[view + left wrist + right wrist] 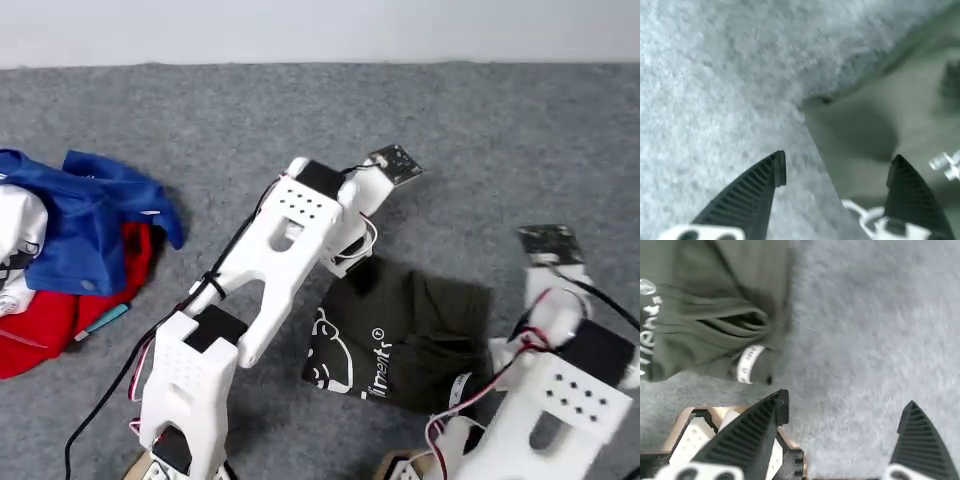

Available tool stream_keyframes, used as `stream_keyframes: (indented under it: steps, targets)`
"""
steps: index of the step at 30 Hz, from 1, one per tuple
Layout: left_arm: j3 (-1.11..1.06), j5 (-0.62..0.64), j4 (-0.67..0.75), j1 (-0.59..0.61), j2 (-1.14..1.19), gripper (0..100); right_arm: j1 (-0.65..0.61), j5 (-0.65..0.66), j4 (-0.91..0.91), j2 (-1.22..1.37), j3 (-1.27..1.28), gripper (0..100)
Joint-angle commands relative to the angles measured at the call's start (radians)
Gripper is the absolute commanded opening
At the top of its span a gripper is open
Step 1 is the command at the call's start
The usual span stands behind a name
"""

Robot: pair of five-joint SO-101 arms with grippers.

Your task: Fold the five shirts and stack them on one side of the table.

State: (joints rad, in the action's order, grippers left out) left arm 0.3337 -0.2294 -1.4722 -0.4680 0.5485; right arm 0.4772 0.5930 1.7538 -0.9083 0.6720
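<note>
Presently the left end effector [839,160] and right end effector [847,401] gape empty beside the dark shirt [420,330].

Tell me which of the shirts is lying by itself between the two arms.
The dark green shirt with white print; it lies alone, while the blue shirt, red shirt and white shirt are heaped together off to one side.

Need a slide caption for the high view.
Dark green shirt, folded, lies between left arm and right arm on the grey table; crumpled shirt pile sits at the view's left edge.
</note>
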Motion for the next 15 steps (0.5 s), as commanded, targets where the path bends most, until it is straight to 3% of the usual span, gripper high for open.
stream_keyframes:
  steps: [1,9,15]
  targets:
    - [-0.051,0.002,0.149,0.032,-0.057,32,-0.108,-0.011,0.033,-0.005,-0.006,33.9]
    - [-0.145,0.0,0.241,0.157,-0.057,32,-0.438,0.044,0.008,-0.004,-0.006,33.9]
    - [-0.188,0.0,0.244,0.169,-0.057,32,-0.657,0.049,-0.071,0.147,-0.008,33.9]
